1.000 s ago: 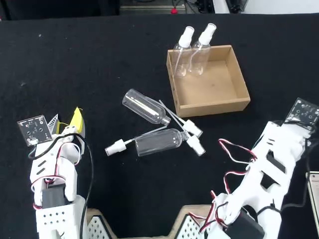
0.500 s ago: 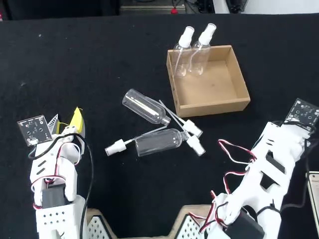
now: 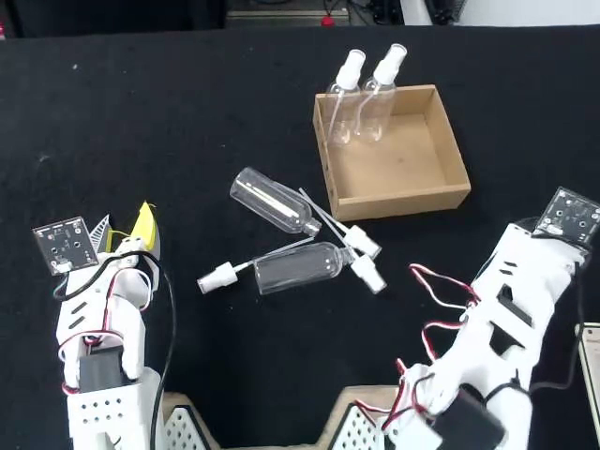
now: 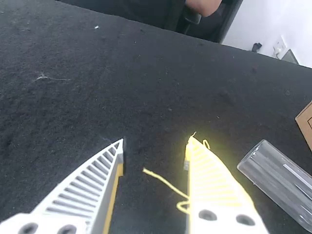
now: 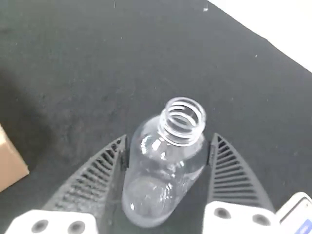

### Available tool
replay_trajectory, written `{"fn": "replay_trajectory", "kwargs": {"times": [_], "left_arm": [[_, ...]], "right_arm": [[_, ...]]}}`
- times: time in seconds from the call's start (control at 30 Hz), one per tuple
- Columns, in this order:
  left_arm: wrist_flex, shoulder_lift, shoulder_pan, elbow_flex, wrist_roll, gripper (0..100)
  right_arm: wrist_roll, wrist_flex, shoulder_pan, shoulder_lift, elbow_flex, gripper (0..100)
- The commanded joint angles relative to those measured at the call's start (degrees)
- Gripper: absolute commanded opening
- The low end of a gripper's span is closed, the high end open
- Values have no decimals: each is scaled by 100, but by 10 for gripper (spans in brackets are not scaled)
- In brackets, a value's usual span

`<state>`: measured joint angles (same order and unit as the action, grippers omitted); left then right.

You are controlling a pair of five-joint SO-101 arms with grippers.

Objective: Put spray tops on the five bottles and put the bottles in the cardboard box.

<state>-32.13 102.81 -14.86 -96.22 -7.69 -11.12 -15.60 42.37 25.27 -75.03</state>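
No lettering, number or sign can be read on the cardboard box point(image 3: 403, 199) or the bottles point(image 3: 291, 266)

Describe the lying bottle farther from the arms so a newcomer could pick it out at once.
Find the cardboard box on the black table. Two clear bottles lie on their sides left of it, and yours is the bottle on the far side, slanting with its bare neck toward the box's near corner. Its neighbour lies nearer the arms, almost level.

Left pincer point(image 4: 155, 141) agape at near left; right pincer point(image 5: 168, 139) closing around an uncapped bottle point(image 5: 161, 170) at near right.
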Motion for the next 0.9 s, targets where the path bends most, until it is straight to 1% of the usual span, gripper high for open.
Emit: {"fn": "replay_trajectory", "kwargs": {"times": [0.0,0.17,0.3,0.37,0.43,0.57,0.87], "left_arm": [[97,-26,57,-119,53,205],[97,-26,57,-119,53,205],[97,-26,57,-119,53,205],[97,-26,57,-119,53,205],[97,-26,57,-119,53,205],[105,-26,57,-119,53,205],[105,-26,57,-119,53,205]], "right_arm": [[44,-668,-26,-576,180,136],[35,-1424,9,-1209,171,117],[35,-1477,26,-1235,136,110],[44,-1512,88,-1130,40,65],[44,-1512,105,-919,-75,11],[44,-1477,105,-356,-453,43],[44,-1512,70,1033,-1560,46]]}}
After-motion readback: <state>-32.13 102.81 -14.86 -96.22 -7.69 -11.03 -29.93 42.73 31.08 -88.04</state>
